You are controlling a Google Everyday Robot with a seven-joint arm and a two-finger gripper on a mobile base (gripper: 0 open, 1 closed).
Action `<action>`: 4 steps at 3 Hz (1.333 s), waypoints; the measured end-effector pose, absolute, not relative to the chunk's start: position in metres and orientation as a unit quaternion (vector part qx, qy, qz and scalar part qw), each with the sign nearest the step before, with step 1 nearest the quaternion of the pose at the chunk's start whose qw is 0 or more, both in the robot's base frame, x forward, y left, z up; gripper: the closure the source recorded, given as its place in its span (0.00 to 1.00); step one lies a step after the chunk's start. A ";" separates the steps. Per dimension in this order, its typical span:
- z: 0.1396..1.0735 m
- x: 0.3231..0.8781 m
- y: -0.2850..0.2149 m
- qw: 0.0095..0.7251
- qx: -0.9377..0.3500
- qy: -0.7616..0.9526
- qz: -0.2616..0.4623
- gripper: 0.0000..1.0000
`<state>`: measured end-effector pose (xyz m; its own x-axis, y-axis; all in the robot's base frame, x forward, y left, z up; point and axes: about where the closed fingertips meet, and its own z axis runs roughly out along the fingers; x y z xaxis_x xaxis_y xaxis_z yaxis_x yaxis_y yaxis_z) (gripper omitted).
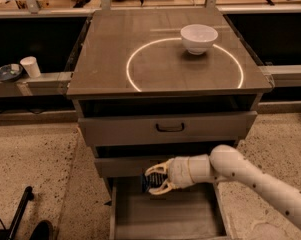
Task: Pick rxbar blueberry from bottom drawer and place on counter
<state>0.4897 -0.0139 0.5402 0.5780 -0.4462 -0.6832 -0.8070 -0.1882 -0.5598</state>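
Note:
The rxbar blueberry (pixel 146 183) is a small dark bar held between my gripper's pale fingers. My gripper (pixel 153 182) is shut on it and hangs above the open bottom drawer (pixel 165 216), level with the front of the middle drawer. The drawer's plain board floor shows below the gripper with nothing else on it. My white arm (pixel 250 181) reaches in from the lower right. The counter (pixel 115 49) is the flat grey-brown cabinet top above, marked with a bright thin circle.
A white bowl (pixel 198 37) stands on the counter at the circle's far right rim. The top drawer (pixel 170 128) is slightly pulled out. A long bench at left holds a white cup (pixel 30 66) and a dish (pixel 7 72). A black rod (pixel 20 214) lies on the floor at lower left.

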 end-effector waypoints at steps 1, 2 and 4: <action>0.613 0.510 -0.023 0.455 -0.768 0.414 0.178 1.00; 0.683 0.517 -0.030 0.437 -0.785 0.414 0.148 1.00; 0.787 0.537 -0.034 0.424 -0.779 0.458 0.058 1.00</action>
<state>0.5366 -0.0338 0.7873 0.5733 -0.6642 -0.4798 -0.7634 -0.2203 -0.6072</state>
